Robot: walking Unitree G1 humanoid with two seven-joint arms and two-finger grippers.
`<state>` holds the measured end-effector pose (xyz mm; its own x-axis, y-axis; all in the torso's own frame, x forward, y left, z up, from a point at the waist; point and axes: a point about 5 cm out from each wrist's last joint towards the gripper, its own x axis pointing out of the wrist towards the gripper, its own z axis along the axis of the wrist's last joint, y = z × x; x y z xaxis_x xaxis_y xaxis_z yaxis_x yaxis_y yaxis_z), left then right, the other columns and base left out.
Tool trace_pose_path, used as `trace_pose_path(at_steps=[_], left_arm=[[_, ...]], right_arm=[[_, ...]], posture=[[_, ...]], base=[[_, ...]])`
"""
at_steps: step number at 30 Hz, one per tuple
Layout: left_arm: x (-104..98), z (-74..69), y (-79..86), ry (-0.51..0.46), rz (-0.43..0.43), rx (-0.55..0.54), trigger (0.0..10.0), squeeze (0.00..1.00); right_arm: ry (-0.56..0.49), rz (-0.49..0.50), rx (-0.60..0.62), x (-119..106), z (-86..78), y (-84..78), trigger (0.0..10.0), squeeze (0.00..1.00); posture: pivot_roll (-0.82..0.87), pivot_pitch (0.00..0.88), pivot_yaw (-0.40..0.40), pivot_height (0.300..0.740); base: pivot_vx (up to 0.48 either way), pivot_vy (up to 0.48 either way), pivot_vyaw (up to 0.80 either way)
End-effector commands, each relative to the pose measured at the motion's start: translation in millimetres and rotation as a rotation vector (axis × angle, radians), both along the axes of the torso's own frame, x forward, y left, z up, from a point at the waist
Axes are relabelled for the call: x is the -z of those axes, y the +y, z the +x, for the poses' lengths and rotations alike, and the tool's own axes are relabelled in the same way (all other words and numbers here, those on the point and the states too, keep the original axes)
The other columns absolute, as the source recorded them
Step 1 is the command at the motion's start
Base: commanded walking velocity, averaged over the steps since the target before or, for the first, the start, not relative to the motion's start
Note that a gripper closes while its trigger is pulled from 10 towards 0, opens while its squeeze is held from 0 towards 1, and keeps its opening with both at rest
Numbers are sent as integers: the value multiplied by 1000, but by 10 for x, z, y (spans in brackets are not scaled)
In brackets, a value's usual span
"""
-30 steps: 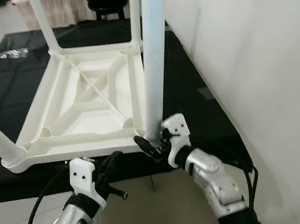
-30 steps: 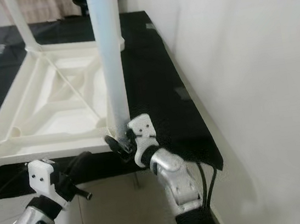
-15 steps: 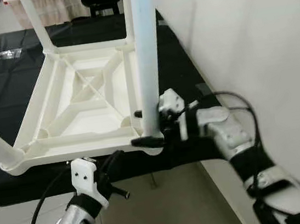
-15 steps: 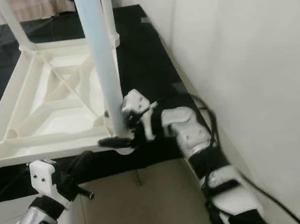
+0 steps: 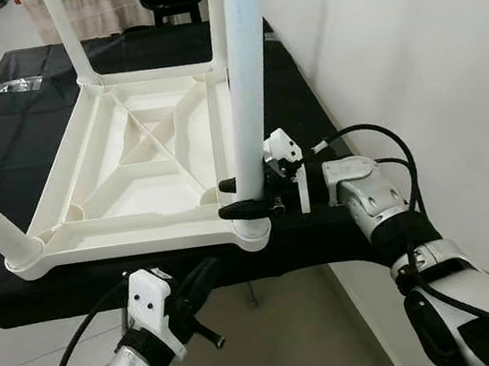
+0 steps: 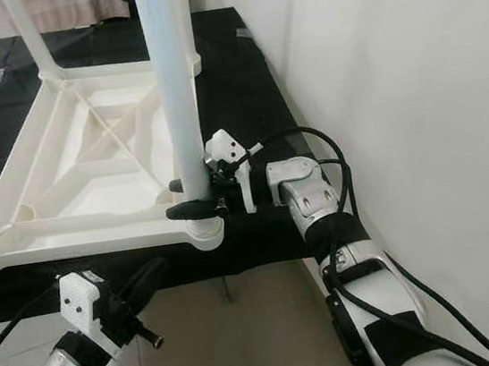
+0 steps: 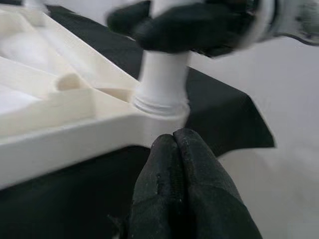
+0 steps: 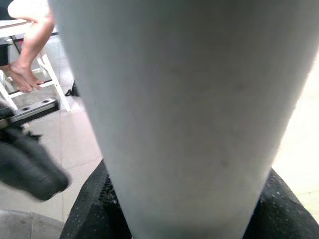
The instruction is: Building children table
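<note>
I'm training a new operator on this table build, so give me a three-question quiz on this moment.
1. True or false: the white plastic tabletop lies upside down on the black cloth.
2. Which gripper clasps the near white leg? A) left B) right
3. Fill in: the left gripper hangs below the cloth's near ____, fingers together.

Key: 1 true; 2 B, the right gripper at the leg's base; 3 edge.

pale tiled floor (image 5: 292,339), plain white wall (image 5: 407,44), black-draped platform (image 5: 4,133) alongside
</note>
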<state>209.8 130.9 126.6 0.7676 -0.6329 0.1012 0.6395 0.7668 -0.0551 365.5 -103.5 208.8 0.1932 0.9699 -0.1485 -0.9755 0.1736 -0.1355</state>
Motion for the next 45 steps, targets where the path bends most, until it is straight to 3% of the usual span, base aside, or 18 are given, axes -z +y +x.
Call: trace_pose_path(at_steps=[1,4,5,6,7,9,12,17,18,19,20,28,29,30,37,42,43,45], left_arm=[[14,-83,-6,26,3,29,10000,0],[17,-189,-16,54,-18,19,10000,0],[17,-189,-16,54,-18,19,10000,0],[16,-215,-14,63,-29,0,10000,0],[16,-215,-14,63,-29,0,10000,0],[7,-203,3,63,-37,-27,10000,0],[23,-132,36,43,-29,-52,10000,0],[51,-69,41,53,-30,-25,10000,0],[54,-55,45,54,-31,-23,10000,0],[54,-41,54,52,-36,-33,10000,0],[48,-33,61,49,-37,-46,10000,0],[42,-16,71,49,-40,-75,10000,0],[47,-13,74,51,-39,-78,10000,0],[50,-11,76,52,-38,-80,10000,0],[63,7,87,41,-18,-99,10000,0],[64,24,92,30,-3,-121,10000,0],[63,24,90,27,2,-129,10000,0],[63,22,84,25,7,-136,10000,0]], right_arm=[[48,9,81,193,-33,-170,0,0],[39,31,419,415,-69,-262,0,0],[39,31,419,415,-69,-262,0,0],[75,52,751,616,-216,-195,0,0],[75,52,751,616,-216,-195,0,0],[132,36,1048,810,-611,-81,0,0],[84,50,1007,787,-657,211,0,0],[61,46,938,733,-482,288,0,0],[62,55,919,711,-443,320,10000,0],[65,81,863,676,-421,373,10000,596],[83,133,797,599,-414,436,10000,1000],[49,285,490,213,-341,521,10000,1000],[17,290,431,96,-331,491,10000,114],[-18,272,349,-3,-307,447,10000,0],[-85,70,68,-19,-219,303,10000,0],[-52,75,76,-49,-69,258,10000,0],[-32,88,72,-82,-24,252,0,0],[-2,95,52,-125,27,235,0,0]], posture=[[25,198,-51,740],[14,202,-60,740],[14,202,-60,740],[13,207,-64,740],[13,207,-64,740],[16,211,-51,740],[2,190,-38,740],[25,166,-47,740],[35,161,-52,740],[38,156,-51,740],[44,153,-52,740],[55,148,-59,740],[58,143,-64,740],[58,143,-64,740],[67,134,-72,740],[72,132,-76,740],[84,133,-81,740],[85,133,-82,740]], base=[[0,0,0],[0,0,0],[0,0,0],[0,0,0],[0,0,0],[0,0,0],[0,0,0],[0,0,0],[0,0,0],[0,0,0],[0,0,0],[0,0,0],[0,0,0],[0,0,0],[0,0,0],[0,0,0],[0,0,0],[0,0,0]])
